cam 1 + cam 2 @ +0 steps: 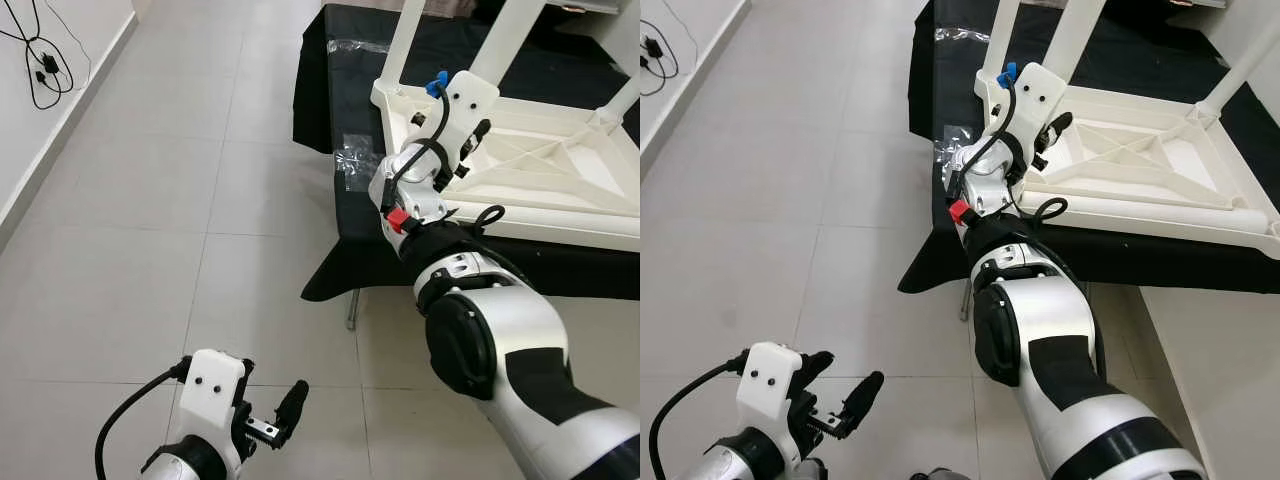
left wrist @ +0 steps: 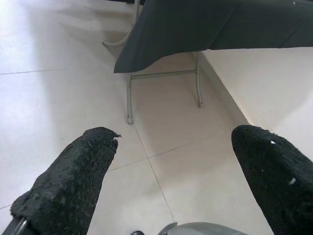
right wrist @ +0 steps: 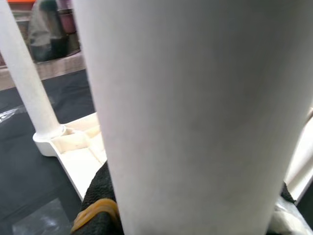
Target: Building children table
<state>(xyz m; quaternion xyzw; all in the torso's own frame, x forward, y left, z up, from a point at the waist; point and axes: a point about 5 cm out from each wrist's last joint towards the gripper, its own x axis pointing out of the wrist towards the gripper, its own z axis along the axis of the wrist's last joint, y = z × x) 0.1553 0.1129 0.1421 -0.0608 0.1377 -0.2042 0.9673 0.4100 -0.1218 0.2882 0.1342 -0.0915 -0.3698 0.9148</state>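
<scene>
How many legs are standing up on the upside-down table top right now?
3 in the eye views: one at the near-left corner, one further along the far side, one at the right corner. The right gripper is at the tabletop; others may be hidden.

I see a pale tiled floor (image 1: 200,200) running up to a white wall with a baseboard (image 1: 60,140), and a black cable with a plug (image 1: 45,65) lying by that wall. A black cloth (image 1: 330,90) drapes over the tabletop, with crumpled clear plastic wrap (image 1: 357,160) on it near the edge and another clear piece (image 1: 352,45) further back. Thin metal legs (image 2: 129,100) stand on the floor under the cloth's hanging corner.
</scene>
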